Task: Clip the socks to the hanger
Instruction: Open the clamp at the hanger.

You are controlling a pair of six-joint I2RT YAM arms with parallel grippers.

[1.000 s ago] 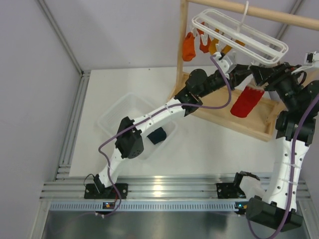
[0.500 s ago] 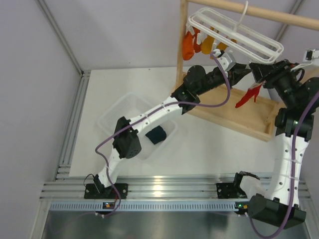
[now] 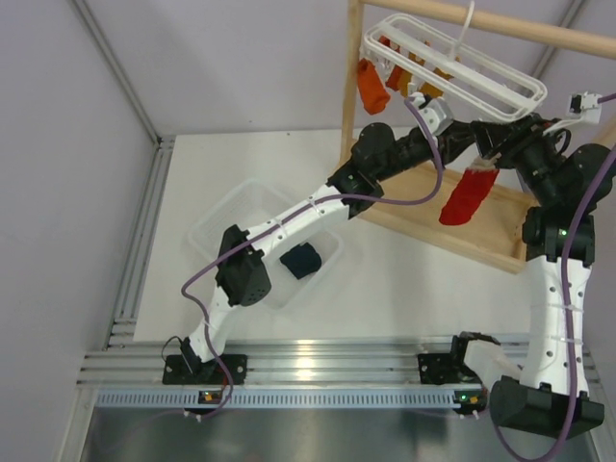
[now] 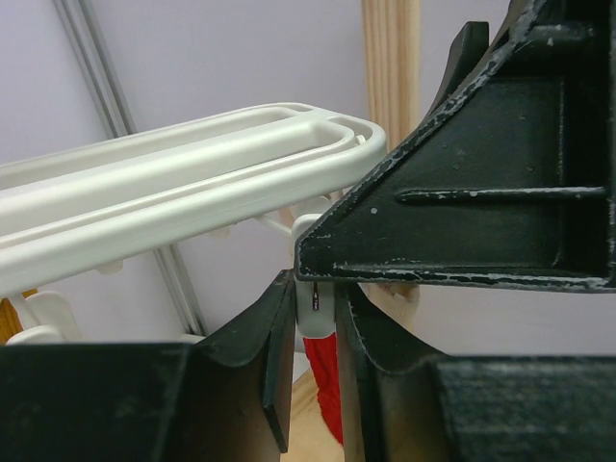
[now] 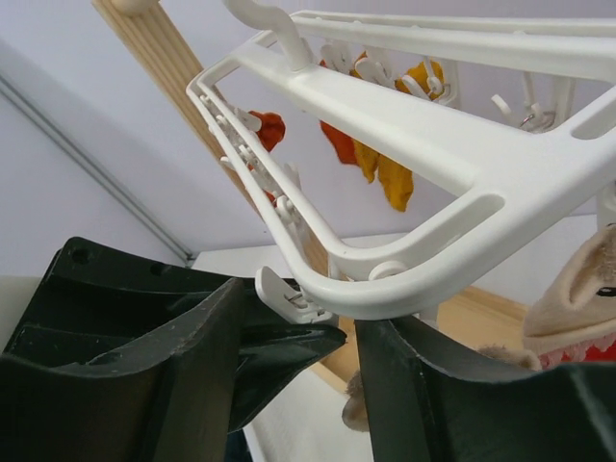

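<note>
The white hanger (image 3: 500,72) hangs by its hook from the wooden rod. My left gripper (image 3: 474,144) reaches under its right end. In the left wrist view that gripper (image 4: 316,289) is shut on a small white clip (image 4: 315,313), and the red sock (image 4: 329,390) hangs straight below the clip. From above, the red sock (image 3: 465,197) dangles over the rack's base. My right gripper (image 3: 493,152) faces the left one. Its jaws (image 5: 298,318) stand open under the hanger's frame (image 5: 433,115), with the sock's beige part (image 5: 577,298) outside its right finger. The navy sock (image 3: 301,260) lies in the bin.
Orange and yellow socks (image 3: 371,87) hang clipped at the hanger's far left end. The light wooden rack (image 3: 354,96) has an upright post and a flat base frame (image 3: 500,241). A clear plastic bin (image 3: 231,217) sits left of centre on the white table.
The red sock flicked up to the right, then dropped back and now hangs a little further left. The hanger swayed, the right arm leaned left, and the left gripper stayed on the clip.
</note>
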